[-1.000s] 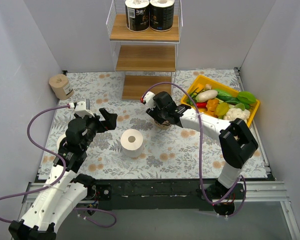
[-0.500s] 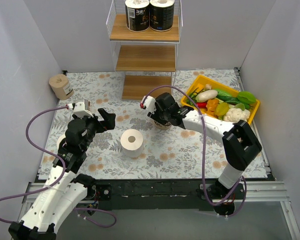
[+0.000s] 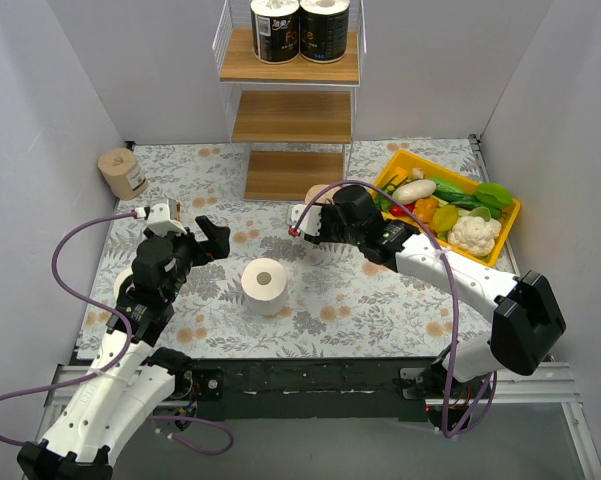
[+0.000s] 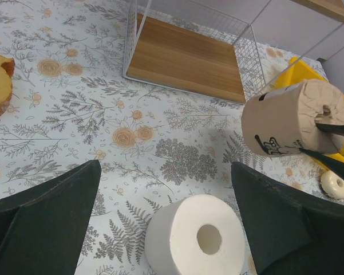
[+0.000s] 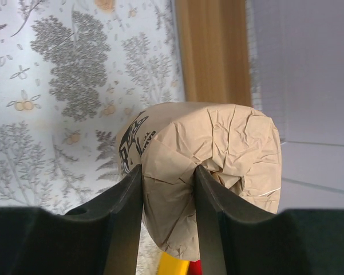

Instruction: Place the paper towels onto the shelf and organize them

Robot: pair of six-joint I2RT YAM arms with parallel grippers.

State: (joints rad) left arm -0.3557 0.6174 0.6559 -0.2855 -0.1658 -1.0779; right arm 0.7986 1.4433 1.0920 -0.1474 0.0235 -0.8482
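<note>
The tan-wrapped roll (image 5: 217, 149) is pinched by the right gripper (image 5: 167, 172) jaws near the shelf (image 3: 290, 115). Placement on a bare tier is judged next. The left gripper (image 4: 165, 172) jaws are spread.

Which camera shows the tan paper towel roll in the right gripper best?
The left wrist view: the whole tan roll shows, printed side and wrapped end. The right wrist view is close, but the right gripper covers its lower part. The top view shows only a sliver behind that gripper.
</note>
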